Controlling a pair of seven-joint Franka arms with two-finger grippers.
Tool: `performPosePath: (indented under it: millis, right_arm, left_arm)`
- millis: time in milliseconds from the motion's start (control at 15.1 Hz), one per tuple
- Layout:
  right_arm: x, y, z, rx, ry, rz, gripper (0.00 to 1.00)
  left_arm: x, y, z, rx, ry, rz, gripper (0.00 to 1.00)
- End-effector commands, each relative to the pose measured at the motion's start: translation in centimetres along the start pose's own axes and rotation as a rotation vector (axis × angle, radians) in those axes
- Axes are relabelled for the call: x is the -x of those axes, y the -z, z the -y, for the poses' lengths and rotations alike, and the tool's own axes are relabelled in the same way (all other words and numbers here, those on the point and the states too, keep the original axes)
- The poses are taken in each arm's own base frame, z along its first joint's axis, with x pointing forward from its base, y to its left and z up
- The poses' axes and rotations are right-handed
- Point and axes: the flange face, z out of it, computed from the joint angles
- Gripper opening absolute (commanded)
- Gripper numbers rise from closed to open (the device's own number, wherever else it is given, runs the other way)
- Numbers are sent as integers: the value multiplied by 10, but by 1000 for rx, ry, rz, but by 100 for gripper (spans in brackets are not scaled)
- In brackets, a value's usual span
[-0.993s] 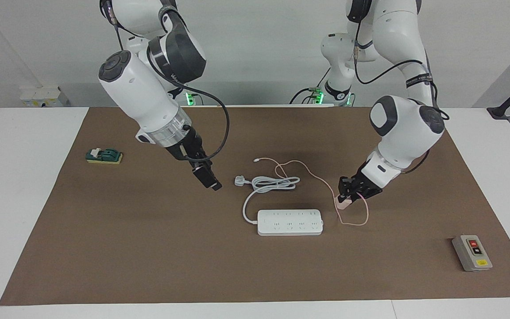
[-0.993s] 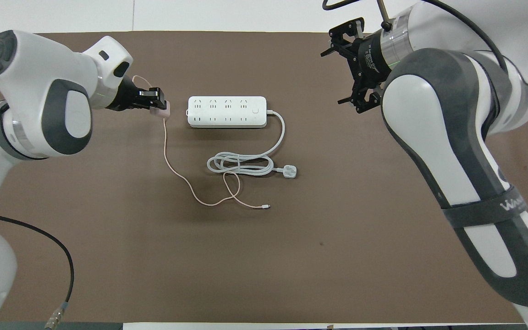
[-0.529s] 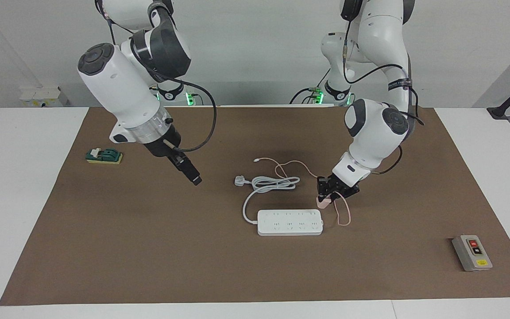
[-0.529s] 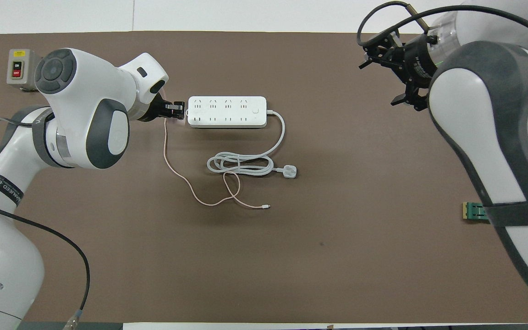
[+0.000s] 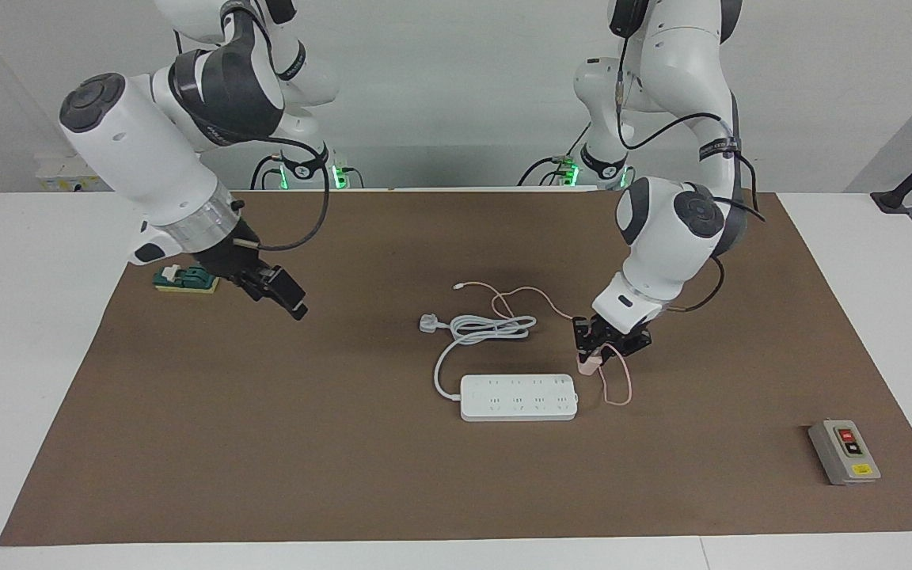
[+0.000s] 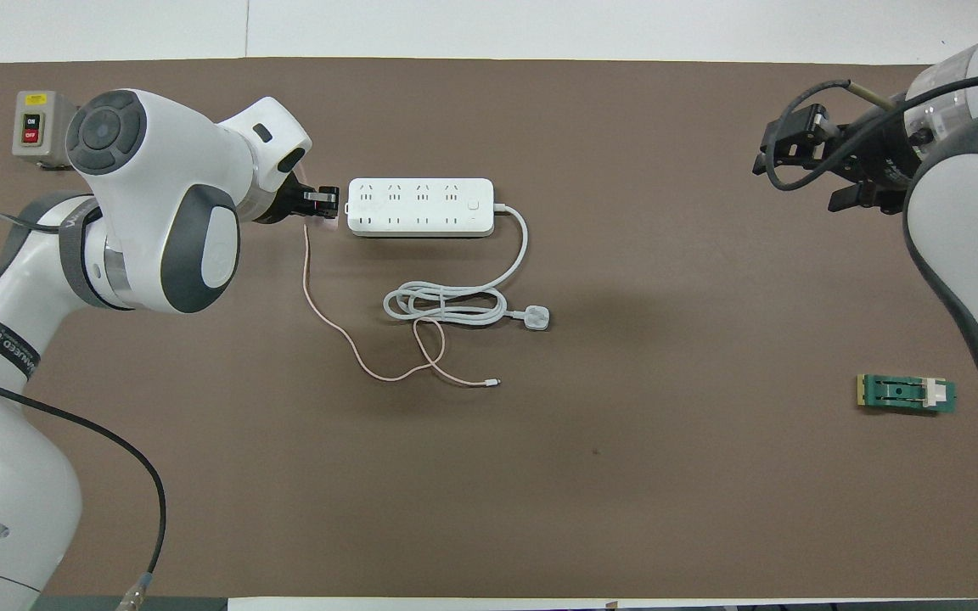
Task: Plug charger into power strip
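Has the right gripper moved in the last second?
Yes. The right gripper has drawn away from the power strip toward the green block at its own end of the table.

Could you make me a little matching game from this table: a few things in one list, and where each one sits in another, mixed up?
Things:
1. charger
2. power strip
3. grey switch box
4. green block

Places:
A. lying flat mid-mat
B. mat edge, right arm's end
C. held in the left end effector
D. mat corner, left arm's end

Pairs: 1-C, 2-A, 3-D, 4-B
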Motion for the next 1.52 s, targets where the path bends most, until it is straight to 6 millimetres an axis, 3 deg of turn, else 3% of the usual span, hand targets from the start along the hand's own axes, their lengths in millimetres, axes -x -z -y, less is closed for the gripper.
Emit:
performPosePath:
  millis: [0, 265, 529, 860, 1324, 1456]
  right_arm:
    - [29, 8, -24, 47, 131, -4, 100]
    - [49, 39, -51, 85, 252, 14, 100]
    - [78, 69, -67, 136, 349, 76, 100]
    - [88, 64, -71, 219, 355, 143, 100]
    - [77, 75, -64, 268, 376, 46, 100]
    - [80, 76, -64, 261, 374, 58, 100]
  left_arm:
    - [-1, 6, -11, -37, -107, -27, 0]
    - [-8, 13, -37, -38, -326, -50, 0]
    - [-11, 12, -45, -51, -715, -96, 0]
    - [-17, -11, -55, -121, -1070, -86, 0]
    - [-18, -16, -54, -295, -1236, 3, 0]
    - [-13, -22, -62, -297, -1258, 18, 0]
